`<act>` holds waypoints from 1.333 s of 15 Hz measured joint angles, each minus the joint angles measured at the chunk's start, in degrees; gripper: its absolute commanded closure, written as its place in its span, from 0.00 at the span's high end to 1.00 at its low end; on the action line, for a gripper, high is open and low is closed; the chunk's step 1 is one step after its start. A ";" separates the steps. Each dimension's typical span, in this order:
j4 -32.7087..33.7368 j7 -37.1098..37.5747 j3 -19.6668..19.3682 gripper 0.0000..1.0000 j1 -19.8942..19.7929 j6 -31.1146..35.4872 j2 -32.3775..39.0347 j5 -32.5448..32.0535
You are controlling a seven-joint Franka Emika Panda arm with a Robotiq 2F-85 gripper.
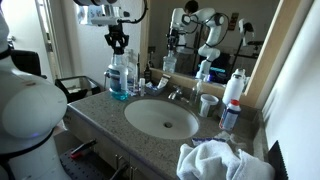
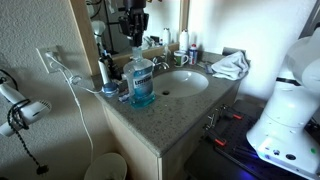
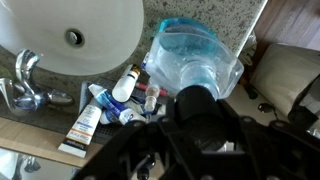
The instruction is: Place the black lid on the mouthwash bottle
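The mouthwash bottle (image 1: 120, 78) stands at the counter's corner beside the sink and shows in both exterior views (image 2: 141, 82); it is clear with blue liquid in its lower part. In the wrist view its shoulders (image 3: 195, 55) lie straight below the camera. My gripper (image 1: 118, 42) hangs directly above the bottle's neck in both exterior views (image 2: 135, 30). In the wrist view the gripper (image 3: 200, 118) is shut on the black lid (image 3: 197, 103), a small round cap that covers the bottle's mouth from view. I cannot tell whether the lid touches the neck.
The sink basin (image 1: 160, 118) and faucet (image 1: 175, 93) lie beside the bottle. Toothpaste tubes and small bottles (image 3: 100, 112) crowd the counter next to it. A white towel (image 1: 215, 160), a cup (image 1: 208, 103) and a white bottle with a red top (image 1: 234, 88) sit on the far side of the sink. A hair dryer (image 2: 20, 110) hangs on the wall.
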 measured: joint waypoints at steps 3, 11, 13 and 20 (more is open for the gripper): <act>0.50 -0.15 -0.23 0.20 0.00 -0.43 -0.21 0.64; 0.83 -0.90 -0.42 0.20 0.00 -3.08 -0.24 1.47; 0.83 -0.90 -0.42 0.20 0.01 -3.08 -0.20 1.48; 0.83 -0.92 -0.42 0.20 0.10 -3.08 0.40 2.56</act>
